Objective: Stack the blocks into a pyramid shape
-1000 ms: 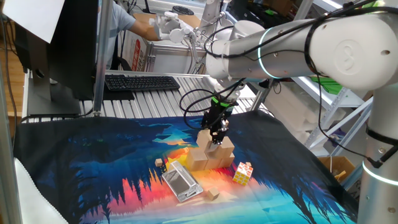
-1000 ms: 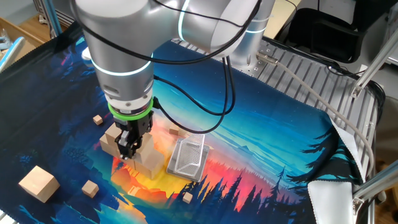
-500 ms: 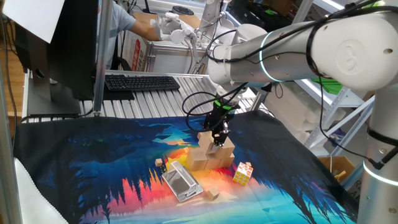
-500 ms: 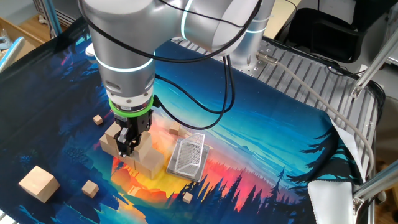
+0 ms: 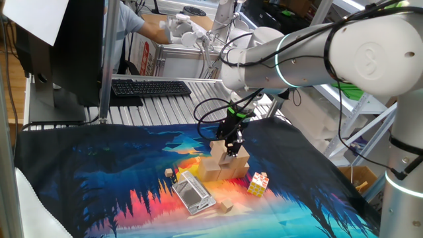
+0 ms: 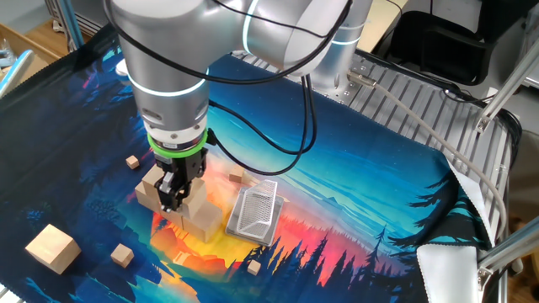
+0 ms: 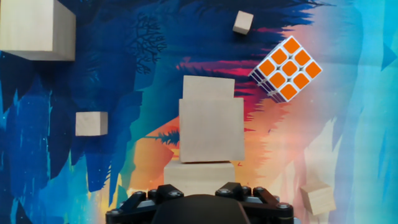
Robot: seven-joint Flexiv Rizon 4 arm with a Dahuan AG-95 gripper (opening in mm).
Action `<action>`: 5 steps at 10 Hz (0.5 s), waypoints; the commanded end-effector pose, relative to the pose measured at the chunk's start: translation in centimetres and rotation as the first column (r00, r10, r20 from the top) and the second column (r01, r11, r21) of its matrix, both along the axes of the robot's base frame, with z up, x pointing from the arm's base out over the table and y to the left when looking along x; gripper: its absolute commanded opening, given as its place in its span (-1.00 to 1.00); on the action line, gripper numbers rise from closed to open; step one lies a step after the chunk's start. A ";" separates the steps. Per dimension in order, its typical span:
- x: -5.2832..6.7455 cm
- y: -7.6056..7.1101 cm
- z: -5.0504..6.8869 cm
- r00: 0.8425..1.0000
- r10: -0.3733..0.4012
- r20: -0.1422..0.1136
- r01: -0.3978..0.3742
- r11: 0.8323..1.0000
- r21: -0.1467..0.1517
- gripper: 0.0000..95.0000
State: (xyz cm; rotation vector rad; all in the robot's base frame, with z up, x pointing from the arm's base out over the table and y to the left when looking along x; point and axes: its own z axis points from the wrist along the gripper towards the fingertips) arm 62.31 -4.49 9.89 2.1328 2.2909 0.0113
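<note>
Blue, orange and pink forest print covers the cloth (image 5: 99, 178) spread over the table, with a ridged metal surface (image 5: 165, 106) and a black keyboard (image 5: 151, 87) behind it and shelving and clutter beyond.

Near the cloth's middle stands the stack of blocks (image 5: 225, 163): pale wooden cubes side by side with two on top (image 7: 211, 129). The gripper (image 5: 230, 147) hangs just above those top cubes; its fingers are spread apart.

A ridged metal tray (image 6: 255, 210) lies just beside the stack, and a puzzle cube (image 5: 258, 184) sits near it on the other side.

The other fixed view alone shows a spare block (image 6: 53, 248) well apart from the stack, near the cloth's edge, with a small wooden cube (image 6: 123, 255) between them.

The hand view shows the puzzle cube's orange face (image 7: 286, 68) and a top cube towards one end of the row beneath.
</note>
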 end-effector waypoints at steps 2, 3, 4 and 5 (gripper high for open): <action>-0.2 0.1 -0.2 1.000 -0.001 0.007 0.001 1.000 0.000 -1.00; -0.2 0.1 -0.3 1.000 -0.002 0.009 0.002 1.000 0.000 -1.00; -0.2 0.1 -0.3 1.000 -0.003 0.011 0.003 1.000 0.000 -1.00; -0.2 0.2 -0.4 1.000 -0.006 0.011 0.006 1.000 0.000 -1.00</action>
